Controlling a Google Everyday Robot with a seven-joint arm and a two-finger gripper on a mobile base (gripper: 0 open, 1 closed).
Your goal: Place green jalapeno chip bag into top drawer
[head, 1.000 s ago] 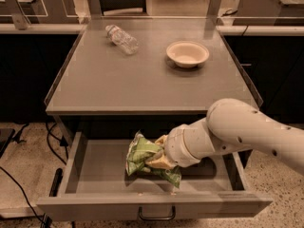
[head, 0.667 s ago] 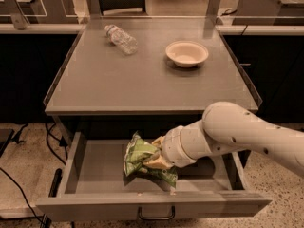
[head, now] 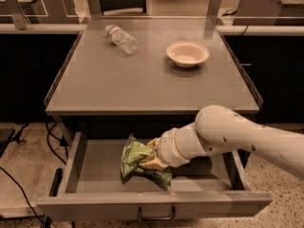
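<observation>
The green jalapeno chip bag (head: pixel 137 159) is crinkled green foil with pale patches. It is inside the open top drawer (head: pixel 99 175), near the middle, low over the drawer floor. My gripper (head: pixel 151 159) reaches in from the right on a thick white arm and is shut on the bag's right side. The drawer is pulled out under the grey table, with its front panel and dark pull handle (head: pixel 156 215) at the bottom of the view. The arm hides part of the drawer's right half.
On the grey tabletop (head: pixel 142 80) lie a clear plastic bottle (head: pixel 121 39) at the back left and a cream bowl (head: pixel 187 54) at the back right. Dark cables (head: pixel 28 141) run on the floor at the left.
The gripper and bag have shifted slightly left and lower inside the drawer. The drawer, bottle and bowl have not moved.
</observation>
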